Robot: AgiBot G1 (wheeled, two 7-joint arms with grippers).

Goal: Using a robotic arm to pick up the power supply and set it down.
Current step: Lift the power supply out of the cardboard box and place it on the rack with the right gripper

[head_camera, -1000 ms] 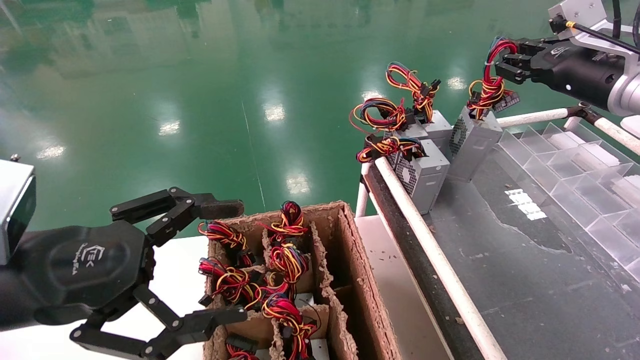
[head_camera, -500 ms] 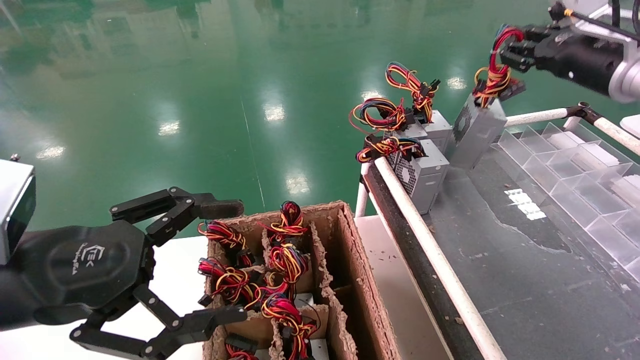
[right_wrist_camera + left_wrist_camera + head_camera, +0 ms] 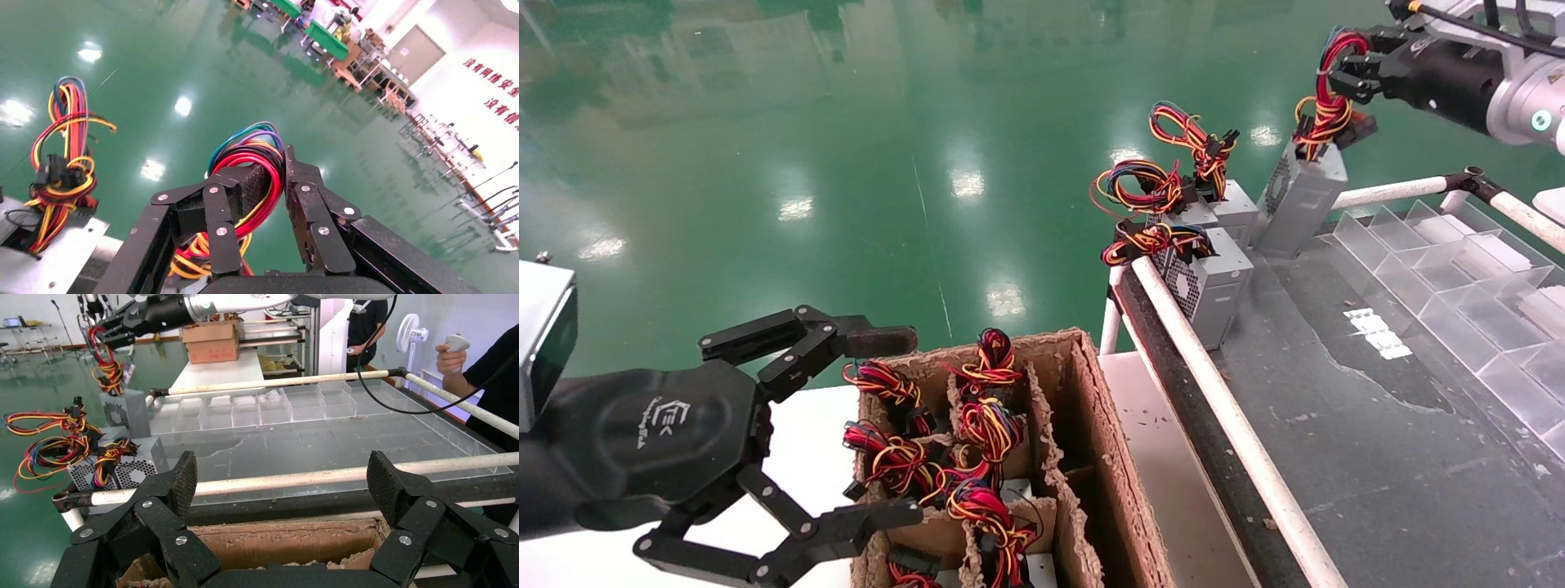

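The power supply [image 3: 1299,196], a slim grey box with a tall red wire loop [image 3: 1332,77], hangs tilted over the far edge of the dark table [image 3: 1377,441]. My right gripper [image 3: 1340,69] on the robotic arm [image 3: 1532,106] is shut on that loop at the top right. In the right wrist view the fingers of the right gripper [image 3: 275,177] pinch the red wires [image 3: 248,162]. The left wrist view shows the power supply [image 3: 125,410] far off. My left gripper [image 3: 903,423] stays open beside the cardboard box, with nothing held [image 3: 283,478].
Three more grey units [image 3: 1214,282] [image 3: 1234,208] with wire bundles stand at the table's far corner. A divided cardboard box [image 3: 1091,408] holds several wired units. Clear plastic compartments [image 3: 1459,278] line the table's right side. A white rail [image 3: 1222,408] edges it. A person [image 3: 483,373] stands beyond.
My right gripper has moved slightly with the wire loop. The power supply has moved with it. The left arm has not moved.
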